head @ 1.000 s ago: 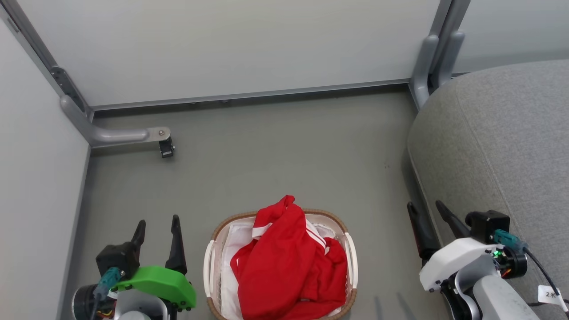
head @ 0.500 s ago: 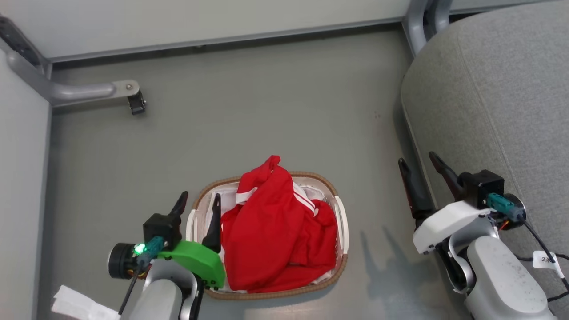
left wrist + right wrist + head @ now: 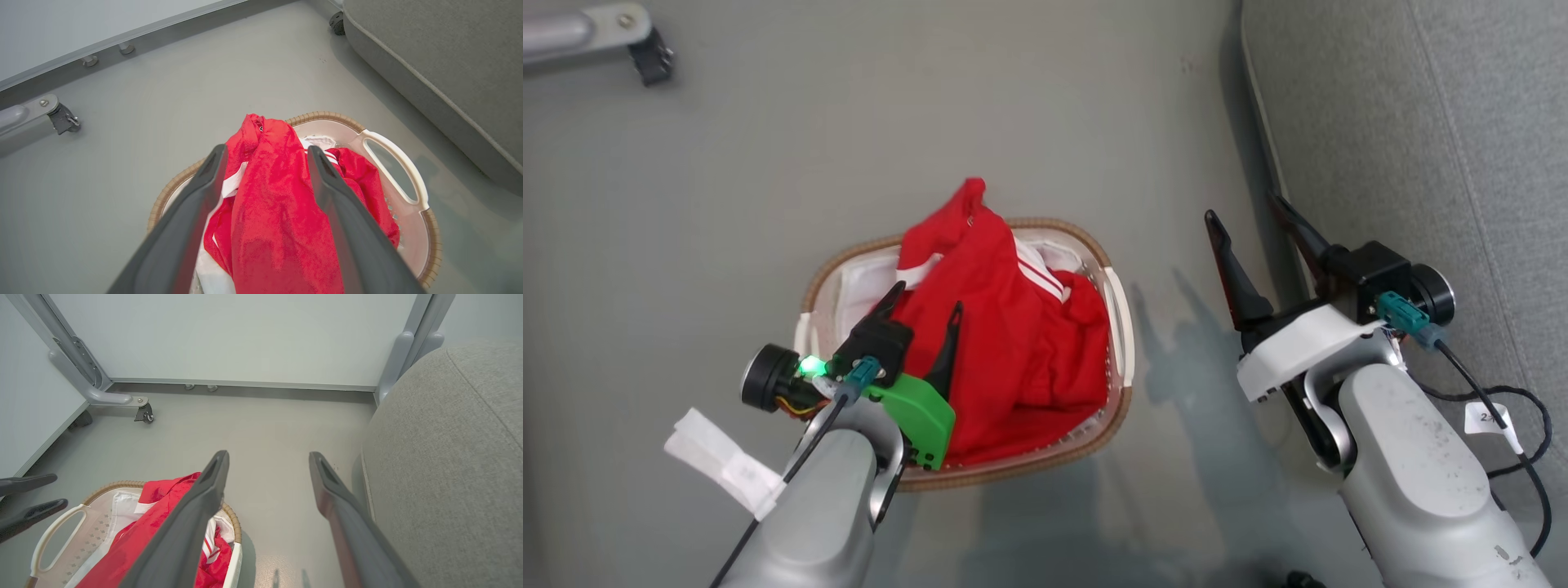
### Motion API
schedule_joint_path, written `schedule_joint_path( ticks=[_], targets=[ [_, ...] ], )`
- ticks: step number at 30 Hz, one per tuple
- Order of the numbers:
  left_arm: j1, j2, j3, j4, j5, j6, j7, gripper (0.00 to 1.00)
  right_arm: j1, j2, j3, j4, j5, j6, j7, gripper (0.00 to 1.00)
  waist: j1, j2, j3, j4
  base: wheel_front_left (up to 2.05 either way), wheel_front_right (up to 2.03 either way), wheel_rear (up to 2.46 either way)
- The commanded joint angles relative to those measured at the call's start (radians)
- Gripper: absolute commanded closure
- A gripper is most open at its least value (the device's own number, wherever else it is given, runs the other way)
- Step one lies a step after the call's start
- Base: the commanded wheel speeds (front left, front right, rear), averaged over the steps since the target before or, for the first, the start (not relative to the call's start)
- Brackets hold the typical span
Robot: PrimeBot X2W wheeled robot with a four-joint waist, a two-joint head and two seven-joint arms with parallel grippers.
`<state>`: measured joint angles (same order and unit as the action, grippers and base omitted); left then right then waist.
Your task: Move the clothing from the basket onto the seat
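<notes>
Both grippers stand with their fingers spread wide and nothing between them. The left gripper (image 3: 929, 298) hangs over the left half of the basket (image 3: 1045, 223), pointed down into the heap of red clothing (image 3: 1013, 343). In the left wrist view its two dark fingers straddle a raised fold of the white-striped garment. Whether the tips already touch the fabric cannot be told. The pose reads as the set-up for a pinch, since the highest ridge of cloth is the easiest part to close on.

All of the clothing lies in the basket, piled over its middle and right side, with one peak draped across the far rim. The white liner (image 3: 858, 282) shows bare along the left wall. None of the clothing is on the seat (image 3: 1421, 122).

The basket sits on the grey floor (image 3: 849, 147), near the seat's front edge but apart from it, which keeps the carry short. The right gripper (image 3: 1243, 206) hovers over the floor between the basket's right handle (image 3: 1125, 327) and that edge. It is probably held clear so the left arm can work, and close enough to help with the transfer.
</notes>
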<state>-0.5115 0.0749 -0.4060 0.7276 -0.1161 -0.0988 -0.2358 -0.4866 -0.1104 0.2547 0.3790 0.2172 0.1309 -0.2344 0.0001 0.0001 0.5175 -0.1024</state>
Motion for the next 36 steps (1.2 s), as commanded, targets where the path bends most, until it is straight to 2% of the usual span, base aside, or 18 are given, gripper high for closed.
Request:
schedule_joint_path(
  ticks=[1, 15, 19, 27, 29, 34, 36],
  targets=[
    [-0.041, 0.008, -0.009, 0.015, 0.021, -0.006, -0.007, 0.0, -0.025, 0.001, 0.005, -0.006, -0.02, 0.0, -0.009, 0.0, -0.0001, -0.0001, 0.12, -0.066, 0.0, 0.0, 0.0],
    [-0.182, -0.005, -0.092, 0.232, 0.11, -0.013, -0.031, 0.0, -0.108, 0.024, 0.046, 0.009, -0.101, 0.0, -0.033, 0.0, -0.0001, -0.0001, 0.341, -0.152, 0.0, 0.0, 0.0],
    [-0.206, -0.013, -0.12, 0.256, 0.104, -0.016, -0.03, 0.0, -0.111, 0.03, 0.046, 0.012, -0.095, 0.0, -0.032, 0.0, -0.0001, -0.0001, 0.369, -0.164, 0.0, 0.0, 0.0],
    [-0.253, -0.021, -0.163, 0.296, 0.089, 0.007, -0.03, 0.0, -0.117, 0.043, 0.049, 0.022, -0.092, 0.0, -0.032, 0.0, -0.0001, -0.0001, 0.404, -0.178, 0.0, 0.0, 0.0],
    [-0.267, -0.021, -0.162, 0.315, 0.083, 0.027, -0.029, 0.0, -0.118, 0.045, 0.049, 0.025, -0.093, 0.0, -0.032, 0.0, -0.0001, -0.0001, 0.411, -0.179, 0.0, 0.0, 0.0],
    [-0.312, -0.02, -0.172, 0.397, 0.104, 0.12, -0.029, 0.0, -0.117, 0.048, 0.043, 0.025, -0.097, 0.0, -0.032, 0.0, -0.0001, -0.0001, 0.418, -0.182, 0.0, 0.0, 0.0],
    [-0.323, -0.013, -0.17, 0.422, 0.101, 0.142, -0.029, 0.0, -0.116, 0.049, 0.042, 0.027, -0.098, 0.0, -0.032, 0.0, -0.0001, -0.0001, 0.417, -0.181, 0.0, 0.0, 0.0]
  ],
)
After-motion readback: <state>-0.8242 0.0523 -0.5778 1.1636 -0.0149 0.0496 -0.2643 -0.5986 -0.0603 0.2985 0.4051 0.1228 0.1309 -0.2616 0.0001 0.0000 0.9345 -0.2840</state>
